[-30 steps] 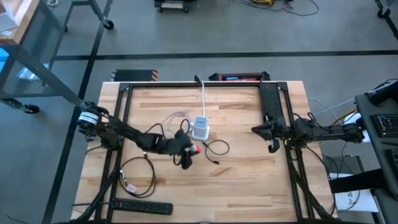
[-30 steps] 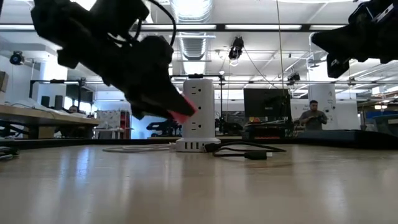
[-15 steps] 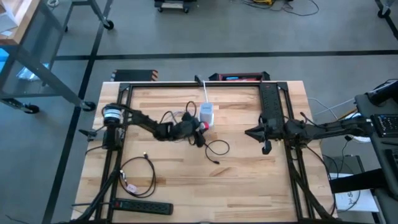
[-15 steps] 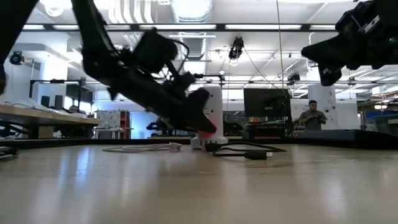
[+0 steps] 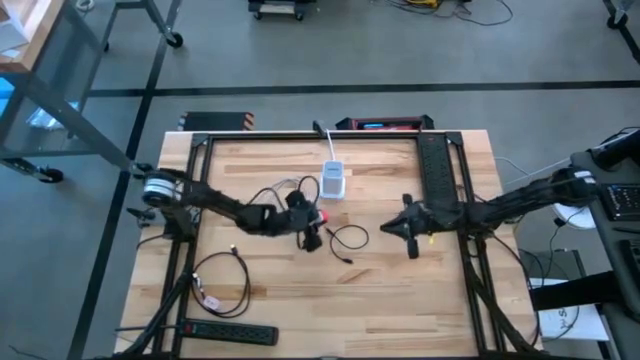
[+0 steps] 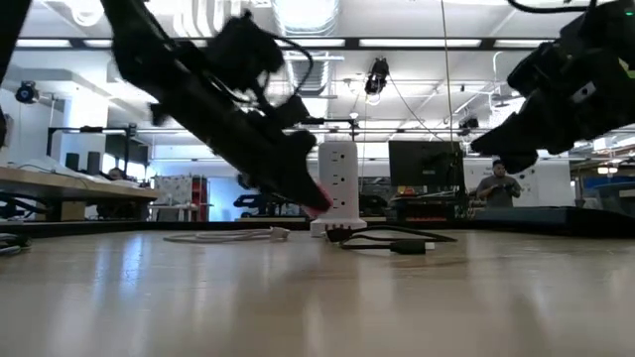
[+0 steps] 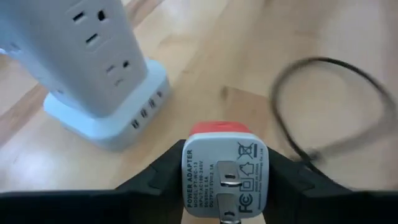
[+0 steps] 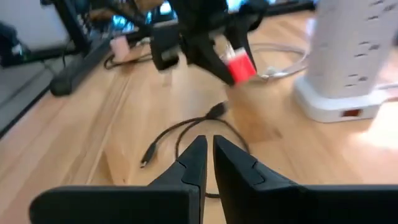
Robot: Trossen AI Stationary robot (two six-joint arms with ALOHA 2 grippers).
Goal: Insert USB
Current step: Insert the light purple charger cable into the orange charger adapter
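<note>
Two pincers over the wooden tabletop (image 5: 390,280). Left pincer (image 5: 314,232) clenched on one red-and-white USB wall charger (image 7: 224,171) — held above the wood at about seven o'clock from the single white tower power strip (image 5: 332,181), near it but apart. Right pincer (image 5: 411,236) clenched on nothing, hanging above the wood at four o'clock from the tower. One loose black USB cable (image 5: 347,240) lying between the two pincers. One flat black power strip (image 5: 228,331) at the near edge.

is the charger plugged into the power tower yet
No, the left gripper holds the charger in the air, clear of the power tower.
</note>
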